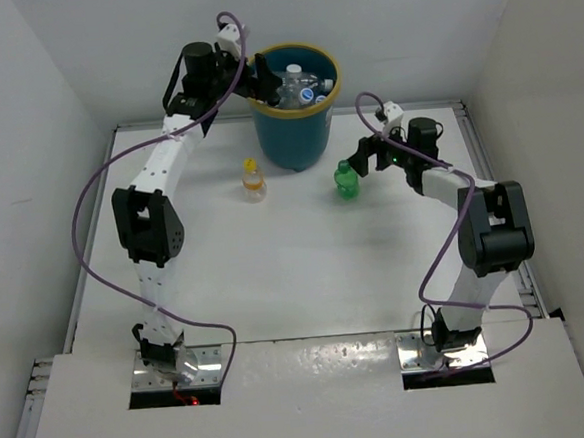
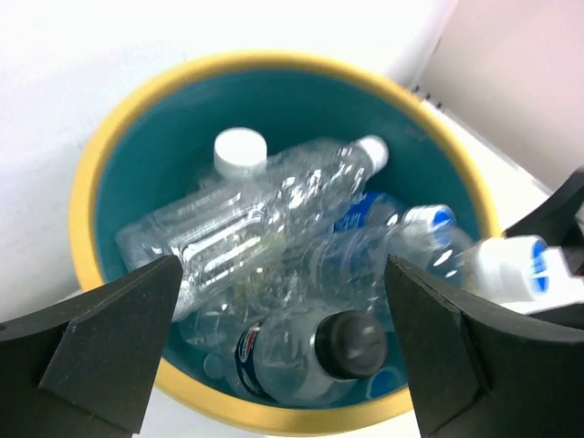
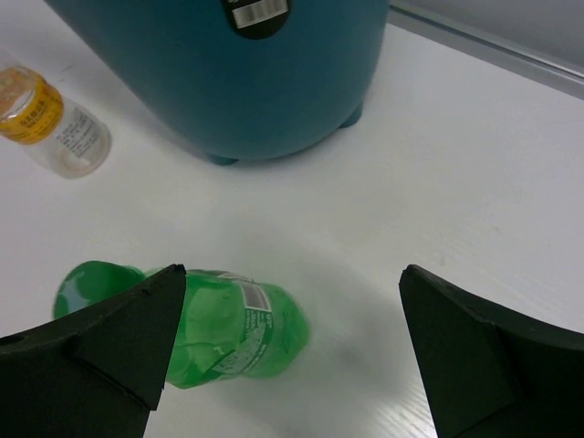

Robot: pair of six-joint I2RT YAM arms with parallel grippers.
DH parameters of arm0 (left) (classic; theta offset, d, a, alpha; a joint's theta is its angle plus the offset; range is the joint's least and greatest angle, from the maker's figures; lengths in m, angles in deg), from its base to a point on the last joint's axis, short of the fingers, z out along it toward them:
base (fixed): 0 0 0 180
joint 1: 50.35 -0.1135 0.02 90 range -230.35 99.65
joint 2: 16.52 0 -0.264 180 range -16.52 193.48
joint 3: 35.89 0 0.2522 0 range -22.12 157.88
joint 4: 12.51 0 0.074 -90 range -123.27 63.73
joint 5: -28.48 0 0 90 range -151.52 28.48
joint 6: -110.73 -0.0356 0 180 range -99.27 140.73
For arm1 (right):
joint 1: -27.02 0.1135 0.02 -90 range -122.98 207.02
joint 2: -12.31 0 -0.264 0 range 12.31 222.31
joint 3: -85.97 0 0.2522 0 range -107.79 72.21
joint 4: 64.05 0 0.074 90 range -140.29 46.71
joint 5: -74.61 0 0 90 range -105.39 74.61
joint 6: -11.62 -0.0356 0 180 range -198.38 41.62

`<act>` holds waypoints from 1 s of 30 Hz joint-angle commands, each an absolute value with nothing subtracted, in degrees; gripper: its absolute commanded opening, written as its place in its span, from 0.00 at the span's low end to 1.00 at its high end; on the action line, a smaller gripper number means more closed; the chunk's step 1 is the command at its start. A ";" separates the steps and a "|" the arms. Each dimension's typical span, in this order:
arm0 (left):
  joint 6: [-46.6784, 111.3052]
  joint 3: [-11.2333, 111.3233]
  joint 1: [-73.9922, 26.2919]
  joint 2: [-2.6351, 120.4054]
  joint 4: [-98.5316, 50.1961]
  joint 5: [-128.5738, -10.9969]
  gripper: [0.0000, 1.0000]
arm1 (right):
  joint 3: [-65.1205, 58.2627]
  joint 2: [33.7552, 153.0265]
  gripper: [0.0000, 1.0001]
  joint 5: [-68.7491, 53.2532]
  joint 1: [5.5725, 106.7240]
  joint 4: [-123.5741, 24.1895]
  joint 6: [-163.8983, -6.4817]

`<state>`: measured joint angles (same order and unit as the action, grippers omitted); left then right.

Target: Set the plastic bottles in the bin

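The bin (image 1: 291, 139), dark teal with a yellow rim, stands at the back of the table. It holds several clear plastic bottles (image 2: 246, 219), and one with a black cap (image 2: 301, 351) lies nearest. My left gripper (image 1: 262, 82) hangs over the bin's left rim (image 2: 84, 196), open (image 2: 281, 278) and holding nothing. A green bottle (image 1: 345, 179) stands right of the bin, and a yellow-capped orange bottle (image 1: 254, 180) stands in front of it. My right gripper (image 1: 361, 158) is open (image 3: 292, 283). The green bottle (image 3: 228, 333) is beside its left finger, not gripped.
White walls close in the table on the left, back and right. In the right wrist view the bin's wall (image 3: 182, 73) rises just beyond the green bottle, and the orange bottle (image 3: 46, 119) stands to the left. Purple cables loop from both arms.
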<state>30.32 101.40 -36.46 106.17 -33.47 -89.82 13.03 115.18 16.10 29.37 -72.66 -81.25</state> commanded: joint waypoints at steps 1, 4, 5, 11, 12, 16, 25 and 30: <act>32.60 104.16 -36.55 97.66 -27.33 -89.04 1.00 | 11.38 115.85 0.99 16.08 30.97 -77.27 -79.25; 32.08 104.70 -37.07 94.32 -27.33 -88.42 1.00 | 12.00 115.41 0.99 16.08 31.59 -78.15 -79.52; 32.07 104.70 -37.08 93.00 -27.33 -88.42 1.00 | 12.17 115.06 0.99 15.12 31.85 -78.50 -79.60; 32.07 97.86 -38.92 87.81 -28.04 -89.03 1.00 | 12.18 113.83 0.99 9.92 30.80 -80.35 -79.60; 32.07 96.54 -39.53 86.76 -28.03 -89.56 1.00 | 11.74 113.56 0.99 12.36 30.10 -79.04 -79.26; 31.54 94.33 -41.47 83.94 -30.22 -94.03 1.00 | 10.77 109.45 0.98 33.10 30.09 -66.06 -64.18; 35.41 81.96 -47.71 74.73 -36.20 -109.07 1.00 | -9.16 113.46 0.91 36.73 39.84 -2.99 -0.98; 35.41 73.60 -50.51 68.48 -36.20 -109.07 1.00 | -22.71 118.39 0.91 32.35 48.28 17.36 -0.75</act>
<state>34.51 74.95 -48.81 75.22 -37.74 -106.06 -19.15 117.26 32.34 44.08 -2.69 -8.51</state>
